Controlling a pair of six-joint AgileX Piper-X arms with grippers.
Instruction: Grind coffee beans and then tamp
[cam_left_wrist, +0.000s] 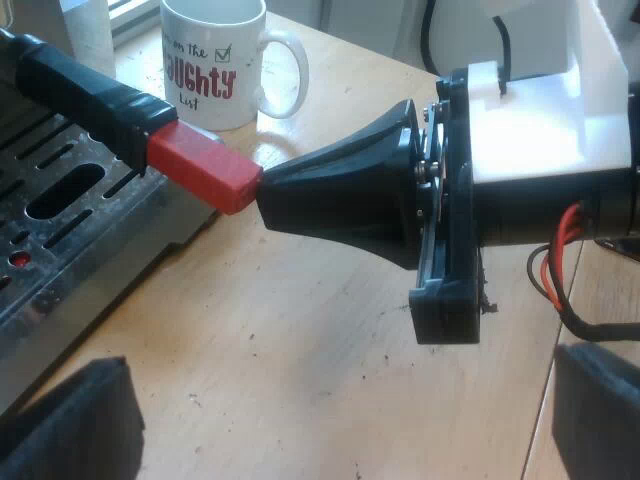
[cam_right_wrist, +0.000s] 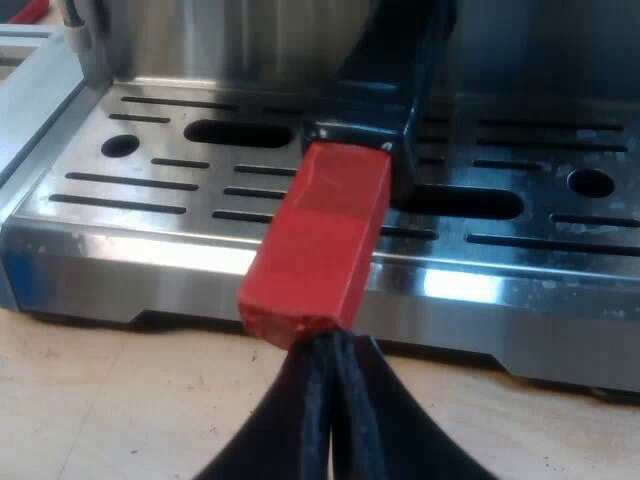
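- Handle (cam_left_wrist: 90, 85) first, from the left wrist: a dark grip reaching out over the drip tray (cam_left_wrist: 60, 210). Its red end (cam_left_wrist: 205, 165) sits about eleven o'clock from the left gripper (cam_left_wrist: 340, 370), whose fingers stand wide apart, holding nothing.
- The right gripper (cam_left_wrist: 268, 195) meets that red end nose-on. A mug (cam_left_wrist: 215, 60) stands on the table (cam_left_wrist: 300, 330) beyond.
- Over to the right wrist: fingers pressed together, nothing between them, tips touching the red end dead ahead at twelve o'clock.
- The handle's long axis runs one-to-seven, at a slant to those fingers, back toward the espresso machine (cam_right_wrist: 200, 40).
- The right arm is plainly nearer, but those fingers would probably have to part before any grip.
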